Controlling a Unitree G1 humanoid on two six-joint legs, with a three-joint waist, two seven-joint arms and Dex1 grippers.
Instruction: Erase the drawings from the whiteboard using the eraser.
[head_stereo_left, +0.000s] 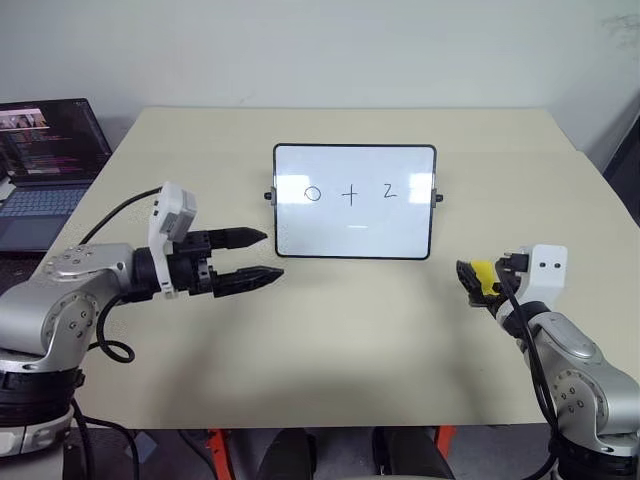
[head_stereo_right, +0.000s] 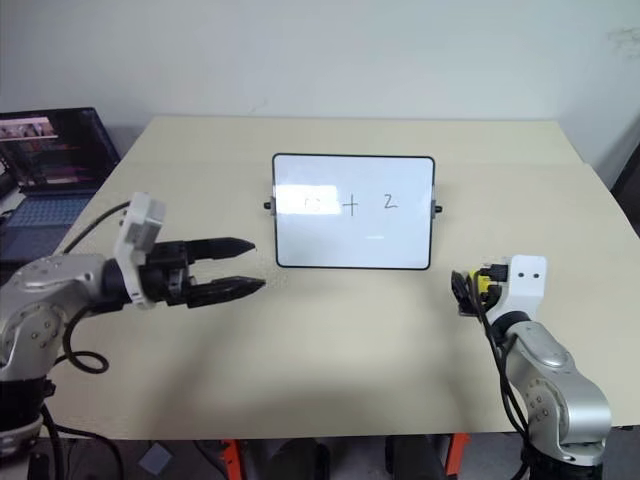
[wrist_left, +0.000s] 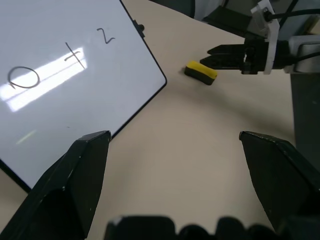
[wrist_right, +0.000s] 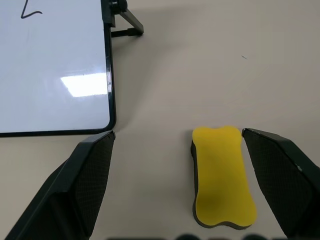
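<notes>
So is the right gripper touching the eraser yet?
Apart. The right wrist view shows bare table between the yellow eraser and both fingers of the open right gripper.

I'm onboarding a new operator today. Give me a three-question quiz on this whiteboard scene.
1. True or false: the yellow oblong eraser lies on the beige table, unheld.
2. Which marker drawings are on the black-framed glossy whiteboard? A) circle, plus, 2 B) star, minus, 7
3. Fill in: the right tool is ____.

Key: 1 true; 2 A; 3 open, as is the left tool.
</notes>
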